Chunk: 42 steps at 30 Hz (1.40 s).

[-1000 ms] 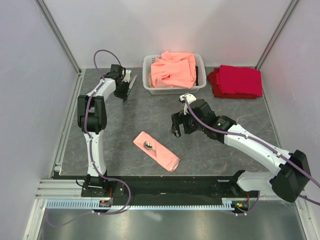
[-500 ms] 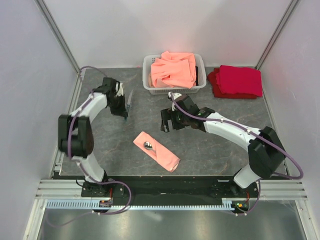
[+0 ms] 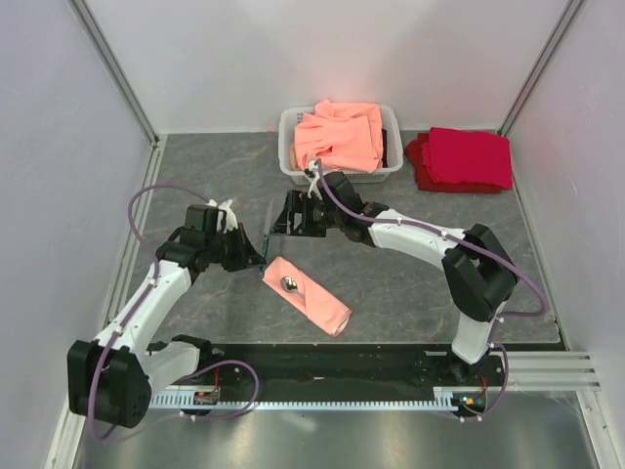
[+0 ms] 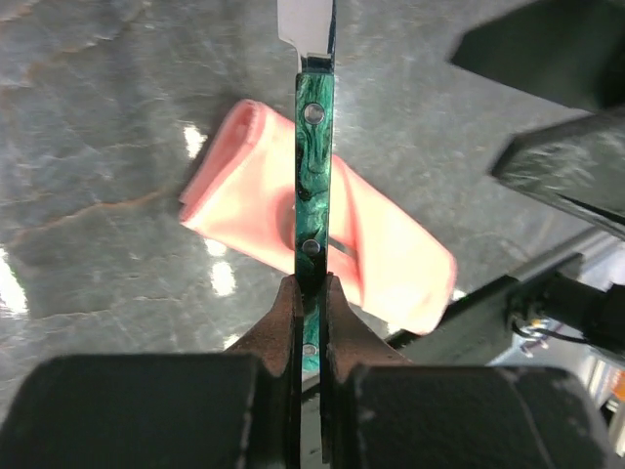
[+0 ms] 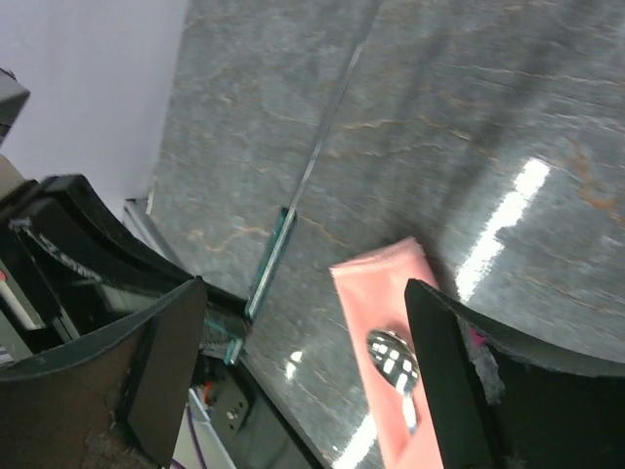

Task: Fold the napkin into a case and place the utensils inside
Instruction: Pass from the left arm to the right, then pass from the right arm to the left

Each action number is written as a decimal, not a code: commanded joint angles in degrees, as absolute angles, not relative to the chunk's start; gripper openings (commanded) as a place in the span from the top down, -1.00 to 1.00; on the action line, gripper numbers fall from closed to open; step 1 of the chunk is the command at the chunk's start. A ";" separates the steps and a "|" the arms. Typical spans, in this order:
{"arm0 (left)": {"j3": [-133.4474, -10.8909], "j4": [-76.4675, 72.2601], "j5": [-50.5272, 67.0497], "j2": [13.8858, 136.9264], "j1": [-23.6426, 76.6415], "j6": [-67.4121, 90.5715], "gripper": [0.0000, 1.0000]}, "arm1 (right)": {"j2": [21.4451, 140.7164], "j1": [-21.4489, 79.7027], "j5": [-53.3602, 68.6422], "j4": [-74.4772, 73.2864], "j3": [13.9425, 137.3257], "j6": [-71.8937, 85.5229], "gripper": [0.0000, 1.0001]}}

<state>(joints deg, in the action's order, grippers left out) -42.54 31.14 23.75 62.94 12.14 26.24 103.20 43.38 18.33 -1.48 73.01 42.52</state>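
The napkin (image 3: 317, 303) lies folded into a narrow pink strip on the grey table, also visible in the left wrist view (image 4: 234, 195) and the right wrist view (image 5: 386, 278). A silvery spoon's bowl (image 3: 291, 284) (image 5: 393, 360) lies on the strip near its far-left end. My left gripper (image 3: 256, 254) (image 4: 311, 288) is shut on the handle of a teal-green-handled knife (image 3: 269, 230) (image 4: 314, 166). The knife hangs just above the napkin's left end, blade pointing away. My right gripper (image 3: 284, 221) (image 5: 305, 293) stands open near the blade's base, holding nothing.
A white basket (image 3: 289, 168) heaped with orange-salmon cloths (image 3: 340, 137) stands at the back centre. Deep red folded cloths (image 3: 464, 158) lie at the back right. Metal frame walls bound the table left and right.
My left arm has swung from the back left toward the napkin, carrying the knife. My right gripper has moved left and back, close to the knife's blade.
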 commanded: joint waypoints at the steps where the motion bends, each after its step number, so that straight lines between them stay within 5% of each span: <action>1: -42.01 27.07 29.26 57.66 12.48 30.41 0.96 | 105.90 44.91 21.00 4.40 76.64 46.32 -0.76; 10: -40.34 26.54 29.53 54.49 16.17 32.26 0.96 | 110.48 45.70 21.45 8.79 77.96 50.27 -0.34; 15: -40.69 26.10 29.97 54.75 16.79 31.82 0.96 | 110.57 45.70 23.64 11.95 77.61 53.69 0.68; 17: -40.78 25.41 29.80 54.76 17.05 31.29 0.69 | 109.52 45.79 23.47 12.04 76.82 55.01 0.99; 20: -40.08 22.16 28.48 54.67 18.01 31.11 0.24 | 107.59 45.79 22.41 13.18 73.05 58.26 1.00; 25: -41.57 20.21 26.64 58.52 22.93 31.29 0.11 | 103.89 45.88 19.17 14.41 68.82 61.78 1.00; 33: -41.05 20.48 22.76 60.12 25.58 32.78 0.16 | 98.09 45.79 18.63 16.17 64.60 65.65 1.00; 35: -40.70 19.69 23.11 59.24 25.66 32.78 0.28 | 97.74 45.79 19.16 15.21 65.12 65.65 1.00; 36: -40.52 18.99 24.07 58.63 25.75 32.70 0.62 | 97.82 45.70 20.38 15.12 65.21 65.57 1.00; 40: -40.26 17.14 29.17 58.10 25.66 32.87 0.96 | 96.86 45.36 22.50 14.08 65.39 59.61 0.09; 42: -39.55 15.30 34.17 57.31 25.66 34.62 0.96 | 95.45 44.57 25.64 13.62 65.22 53.65 -0.08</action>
